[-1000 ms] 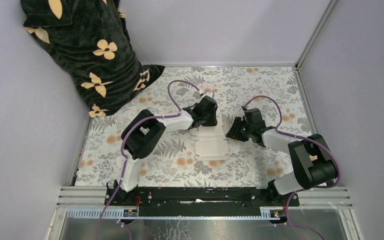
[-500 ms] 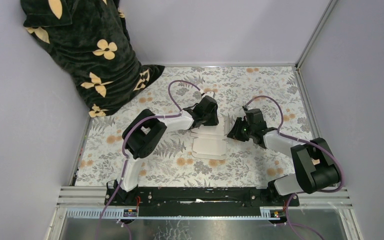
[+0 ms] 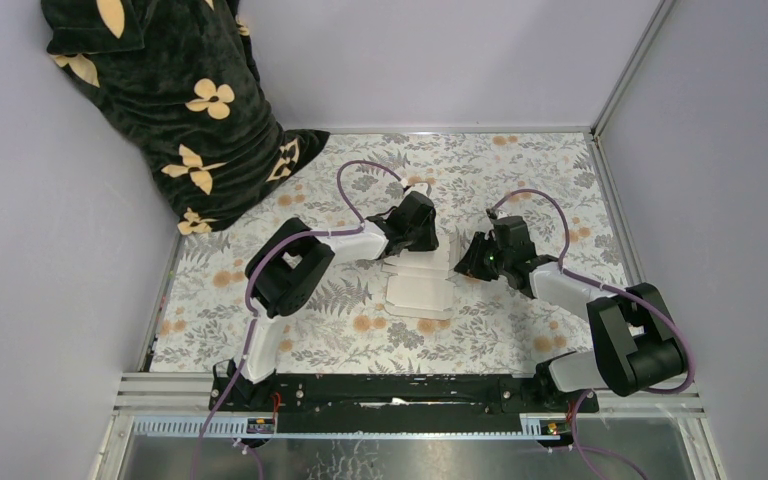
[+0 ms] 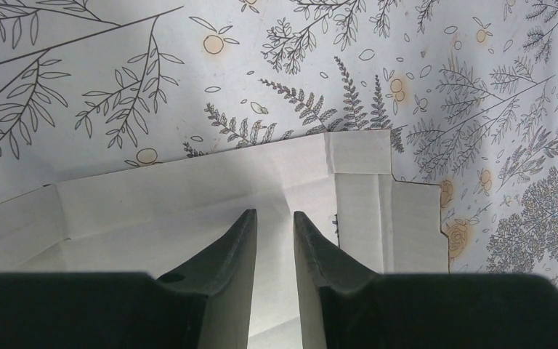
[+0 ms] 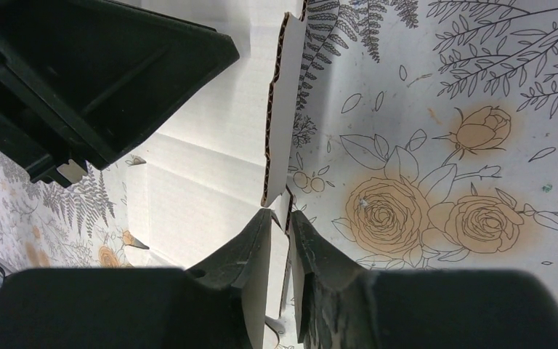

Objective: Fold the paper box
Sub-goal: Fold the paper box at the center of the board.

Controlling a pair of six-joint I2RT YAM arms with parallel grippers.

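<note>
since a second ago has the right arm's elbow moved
Yes. The right arm's elbow has swung down toward the metal rail at the near edge and out toward the right wall.

The paper box (image 3: 420,292) lies in the middle of the table (image 3: 520,180). The left gripper (image 4: 275,214) is over its far part, the right gripper (image 5: 279,212) at its right edge; a cloth (image 3: 175,100) sits in the far left corner.

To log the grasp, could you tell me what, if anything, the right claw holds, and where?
The right claw holds nothing yet; it is closing on the paper box at the corrugated edge of a raised side flap.
</note>
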